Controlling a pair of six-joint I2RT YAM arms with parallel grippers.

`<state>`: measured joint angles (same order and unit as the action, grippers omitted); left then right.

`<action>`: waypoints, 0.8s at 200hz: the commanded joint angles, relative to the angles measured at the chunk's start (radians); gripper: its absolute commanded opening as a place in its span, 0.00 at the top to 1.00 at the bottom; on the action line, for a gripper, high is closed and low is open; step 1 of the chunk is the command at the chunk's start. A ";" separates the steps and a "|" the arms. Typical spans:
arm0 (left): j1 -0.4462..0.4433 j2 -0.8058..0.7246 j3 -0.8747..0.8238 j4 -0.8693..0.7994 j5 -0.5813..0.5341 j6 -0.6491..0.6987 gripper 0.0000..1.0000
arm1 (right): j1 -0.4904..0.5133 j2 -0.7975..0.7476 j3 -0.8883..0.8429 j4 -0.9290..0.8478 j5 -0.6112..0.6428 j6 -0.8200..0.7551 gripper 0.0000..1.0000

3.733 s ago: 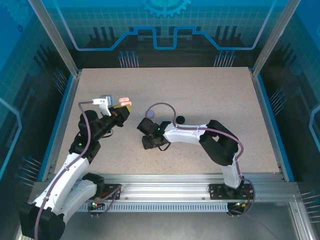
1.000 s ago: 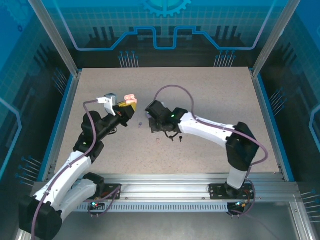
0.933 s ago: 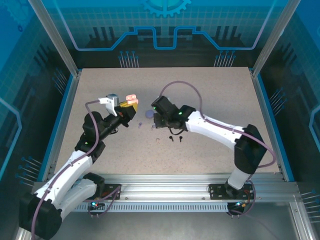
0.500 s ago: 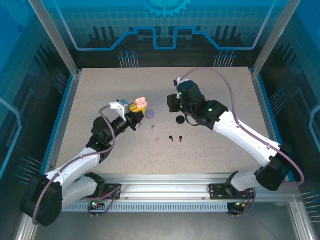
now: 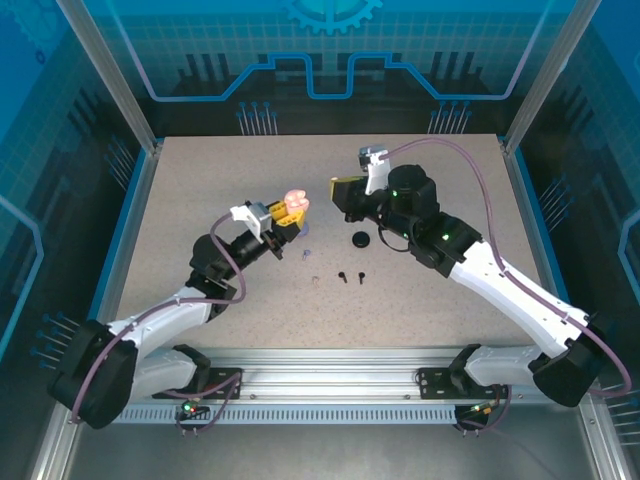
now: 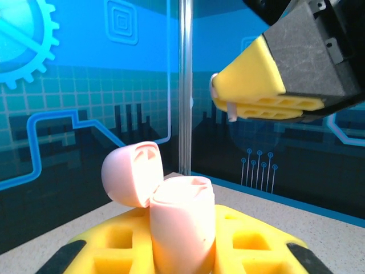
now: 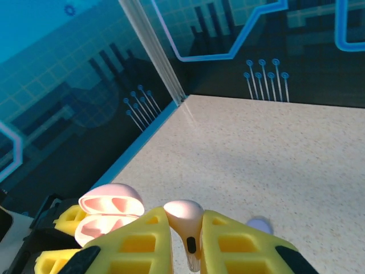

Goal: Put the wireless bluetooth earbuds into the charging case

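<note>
My left gripper (image 5: 287, 213) is shut on an open pale pink charging case (image 5: 297, 200), held upright above the table. In the left wrist view the case (image 6: 181, 222) stands between the yellow fingers, its lid (image 6: 132, 173) tipped back to the left. My right gripper (image 5: 340, 186) hovers just right of it, shut on a pale pink earbud (image 7: 185, 220) with its stem pointing down. From the left wrist view the right gripper (image 6: 256, 91) hangs above and to the right of the case, apart from it.
On the table below lie a round black case (image 5: 361, 240), two black earbuds (image 5: 341, 276) (image 5: 359, 273), a tiny lavender bud (image 5: 306, 254) and a pale bud (image 5: 316, 279). A lavender case (image 7: 258, 225) rests on the speckled tabletop. Blue walls enclose the table.
My right gripper has risen from the table's middle and swung back and right, carrying the pink earbud. My left gripper has carried the open pink case rightward toward it.
</note>
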<state>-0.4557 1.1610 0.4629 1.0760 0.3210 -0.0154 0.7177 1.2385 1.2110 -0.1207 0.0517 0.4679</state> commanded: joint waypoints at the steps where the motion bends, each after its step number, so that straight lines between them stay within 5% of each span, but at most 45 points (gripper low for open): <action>1: -0.009 0.029 0.048 0.098 0.072 0.036 1.00 | 0.012 -0.031 -0.030 0.129 -0.066 -0.043 0.85; 69: -0.014 0.165 0.015 0.323 0.095 0.057 1.00 | 0.086 -0.022 -0.067 0.224 -0.048 -0.092 0.86; 160: -0.033 0.206 0.023 0.323 0.098 0.127 1.00 | 0.127 -0.030 -0.114 0.239 -0.004 -0.095 0.87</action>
<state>-0.4789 1.3624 0.4835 1.3396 0.3950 0.0826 0.8318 1.2247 1.1110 0.0834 0.0257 0.3836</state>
